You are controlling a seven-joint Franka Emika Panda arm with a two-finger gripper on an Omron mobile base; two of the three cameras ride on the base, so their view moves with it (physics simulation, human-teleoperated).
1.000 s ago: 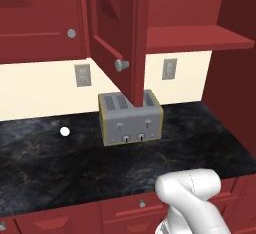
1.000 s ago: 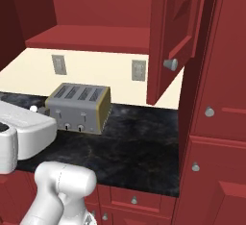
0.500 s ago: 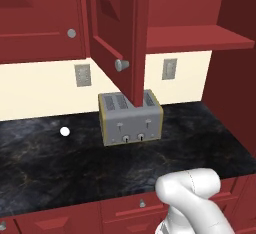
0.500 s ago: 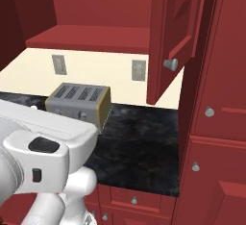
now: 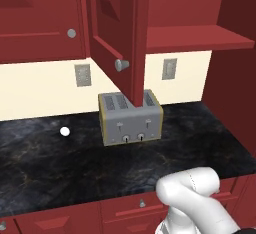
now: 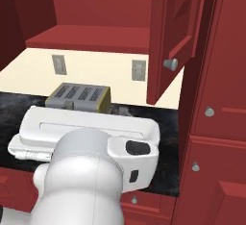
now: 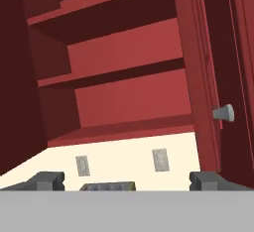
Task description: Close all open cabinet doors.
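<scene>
Two cabinet doors hang open above the toaster, swung out toward me, each with its round grey knob near the lower corner. From the right base view the right-hand open door stands left of the tall cabinet. In the hand view it runs up the right side, beside bare red shelves. To its left, a third cabinet door is closed. My gripper is open with nothing between its fingertips. It points up at the open cabinet, below and left of the right-hand door's knob, well away from it.
A grey four-slot toaster sits on the black marble counter under the open doors. A small white ball lies to its left. Two wall outlets are on the cream backsplash. A tall red cabinet bounds the right side.
My arm has swung up and across the right base view, where its white forearm now crosses the foreground. The open doors, toaster and ball have not moved.
</scene>
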